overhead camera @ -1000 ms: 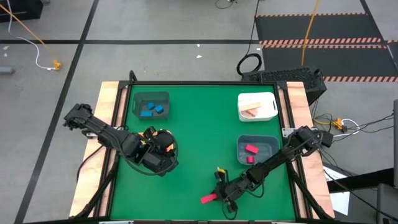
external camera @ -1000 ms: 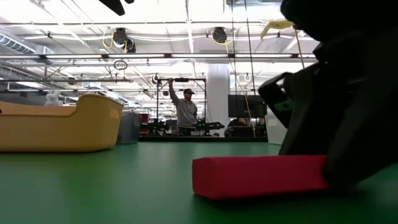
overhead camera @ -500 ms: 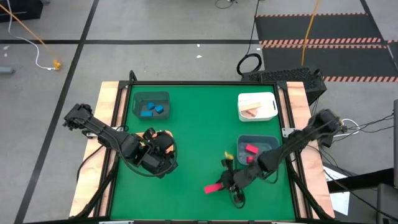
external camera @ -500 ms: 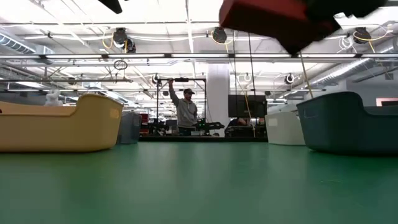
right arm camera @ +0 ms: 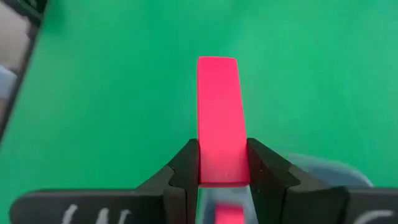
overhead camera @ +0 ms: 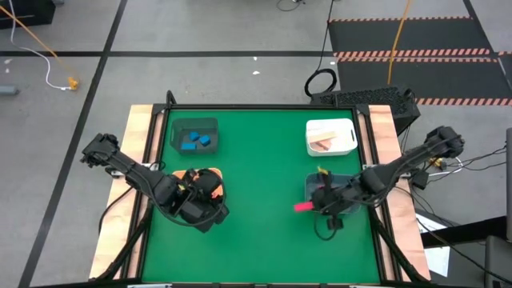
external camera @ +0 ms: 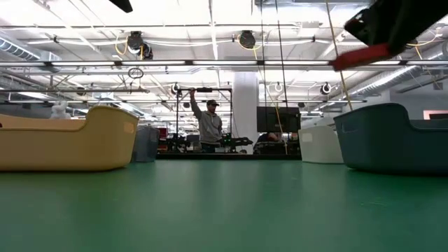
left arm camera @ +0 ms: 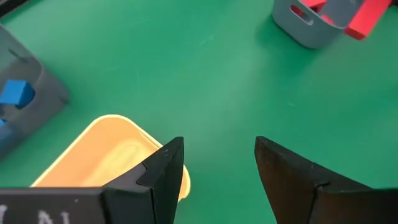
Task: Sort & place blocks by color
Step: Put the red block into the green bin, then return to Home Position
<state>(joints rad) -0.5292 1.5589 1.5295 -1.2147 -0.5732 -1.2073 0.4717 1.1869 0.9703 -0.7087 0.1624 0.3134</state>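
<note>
A long red bar block (overhead camera: 303,206) sits in my right gripper (right arm camera: 222,180), held in the air at the left rim of the grey-blue bin (overhead camera: 349,182), which holds red blocks. The low view shows the bar (external camera: 360,55) high above the bin (external camera: 392,136). Blue blocks (overhead camera: 196,142) lie in the dark green bin (overhead camera: 194,124), tan pieces (overhead camera: 322,144) in the white bin (overhead camera: 331,126). My left gripper (left arm camera: 217,168) is open above the orange bin (left arm camera: 99,155) near the table's left side. My right gripper pinches the red bar at one end (right arm camera: 221,171) between its two fingers (right arm camera: 186,163), one on each long side. The fingers lie along the bar. The bar is lifted clear, roughly level, its free end (overhead camera: 298,207) pointing toward the table's left.
The orange bin (overhead camera: 205,180) lies mostly under my left arm. Bare green table (overhead camera: 256,160) stretches between the bins. Wooden table borders run along the left and right sides. A person (external camera: 208,126) stands far back in the room.
My right gripper lifted the red bar off the table near the near edge and carried it up, toward the far edge and to the right, to the grey-blue bin's left rim. The bar stayed in the shut fingers throughout.
</note>
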